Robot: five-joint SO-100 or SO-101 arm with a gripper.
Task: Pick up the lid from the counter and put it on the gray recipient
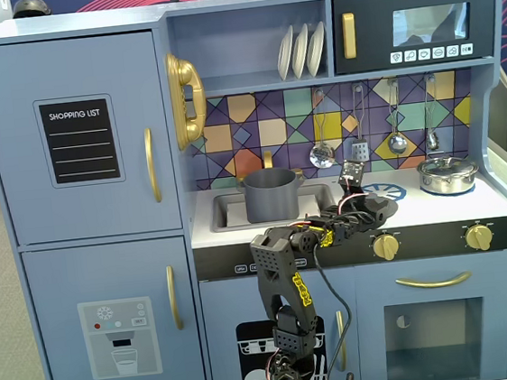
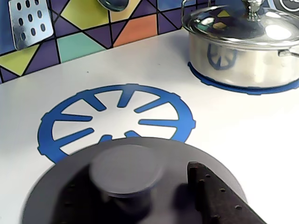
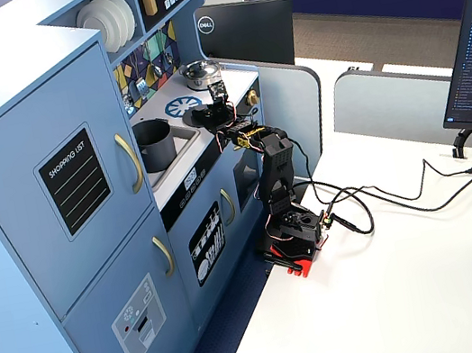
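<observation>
The dark-gray lid [image 2: 140, 158] with its round knob lies on the white counter, over the near edge of the blue burner print [image 2: 117, 112]. It also shows in both fixed views [image 1: 380, 204] [image 3: 205, 120]. My gripper [image 2: 131, 177] is down over the lid and open. Its jaws stand on either side of the knob, and a gap shows between the knob and the right finger [image 2: 210, 191]. The left finger is blurred. The gray recipient [image 1: 271, 197] [image 3: 155, 145] stands in the sink, to the left of the gripper [image 1: 363, 198] in a fixed view.
A shiny silver lidded pot [image 2: 243, 46] [image 1: 448, 174] stands on the far right burner. Utensils [image 1: 322, 151] hang on the tiled backsplash behind. The arm's base [image 3: 293, 230] sits on the white desk in front of the toy kitchen.
</observation>
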